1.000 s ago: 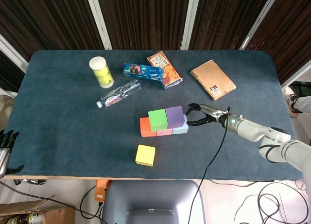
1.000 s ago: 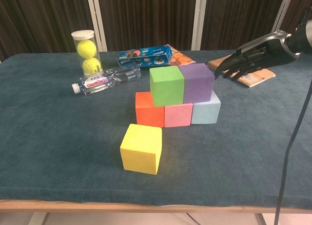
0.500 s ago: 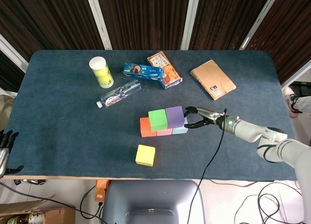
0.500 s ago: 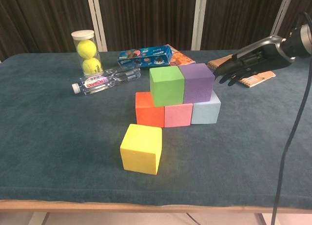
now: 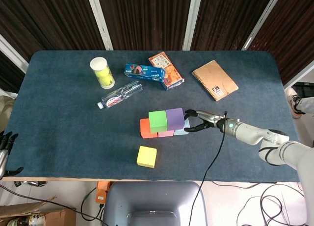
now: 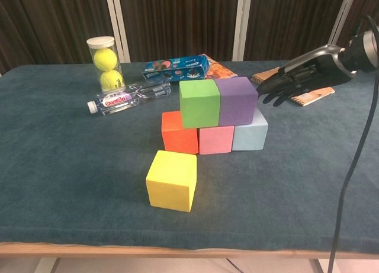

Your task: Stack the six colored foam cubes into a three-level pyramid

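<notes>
A: Item: stack. Why does it sit as it does?

B: 3 cubes form the base row: orange cube [image 6: 179, 132], pink cube [image 6: 215, 139], pale blue cube [image 6: 250, 135], side by side and touching. On them rest the green cube [image 6: 200, 103] and purple cube [image 6: 237, 100], each bridging a seam below, which suits a pyramid's level 2. Level 3 is not yet laid.

A: Item: remaining cube?

B: The yellow cube [image 6: 172, 180] lies on the table [image 6: 71, 166], in front of the orange cube and apart from it. It is matte, sharp-edged and evenly coloured.

A: Item: right hand?

B: The right hand [image 5: 200, 121] is at the purple cube's right side, fingers spread, holding nothing. Its fingertips [image 6: 265, 97] are at or just beside that face; contact cannot be told. Likely it is squaring level 2.

A: Item: left hand?

B: The left hand [image 5: 4, 150] is far left of the orange cube, fingers over the table's front left corner, empty and spread.
</notes>
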`<state>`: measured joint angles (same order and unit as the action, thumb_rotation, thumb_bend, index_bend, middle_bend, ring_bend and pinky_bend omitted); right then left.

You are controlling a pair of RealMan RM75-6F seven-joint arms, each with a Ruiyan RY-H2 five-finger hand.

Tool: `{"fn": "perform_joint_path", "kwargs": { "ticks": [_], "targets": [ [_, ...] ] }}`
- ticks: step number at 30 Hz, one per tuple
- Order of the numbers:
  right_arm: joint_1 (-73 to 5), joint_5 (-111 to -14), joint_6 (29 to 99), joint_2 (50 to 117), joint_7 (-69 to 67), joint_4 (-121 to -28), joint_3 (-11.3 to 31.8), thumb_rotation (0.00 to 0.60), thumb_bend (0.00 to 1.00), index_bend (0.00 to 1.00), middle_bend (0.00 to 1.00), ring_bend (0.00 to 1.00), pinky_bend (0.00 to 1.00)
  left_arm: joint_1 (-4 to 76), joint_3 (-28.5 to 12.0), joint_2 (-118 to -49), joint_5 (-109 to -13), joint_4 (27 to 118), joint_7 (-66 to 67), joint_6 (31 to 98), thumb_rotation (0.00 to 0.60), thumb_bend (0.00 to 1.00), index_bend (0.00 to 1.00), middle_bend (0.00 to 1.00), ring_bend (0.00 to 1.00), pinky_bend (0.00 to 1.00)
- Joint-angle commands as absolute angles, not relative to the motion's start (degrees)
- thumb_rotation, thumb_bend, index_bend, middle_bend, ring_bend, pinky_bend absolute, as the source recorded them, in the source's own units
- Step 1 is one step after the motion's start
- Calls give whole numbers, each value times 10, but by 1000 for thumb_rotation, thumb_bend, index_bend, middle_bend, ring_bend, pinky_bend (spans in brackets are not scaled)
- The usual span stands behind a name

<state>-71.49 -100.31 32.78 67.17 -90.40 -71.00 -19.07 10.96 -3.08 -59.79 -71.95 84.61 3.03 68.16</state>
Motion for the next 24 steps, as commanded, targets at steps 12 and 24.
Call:
{"fn": "perform_joint_path", "kwargs": {
  "ticks": [12,24],
  "targets": [
    [-719,-999,328,677,-904,-710,-196,305,187,231,0,0,0,109,-31,-598,-720,844,26,682,600,120,31,0,0,108],
    [-719,-1003,336,665,-901,-718,-211,305,187,198,0,0,0,108,-30,-597,-724,842,20,682,600,120,31,0,0,108]
  ]
}}
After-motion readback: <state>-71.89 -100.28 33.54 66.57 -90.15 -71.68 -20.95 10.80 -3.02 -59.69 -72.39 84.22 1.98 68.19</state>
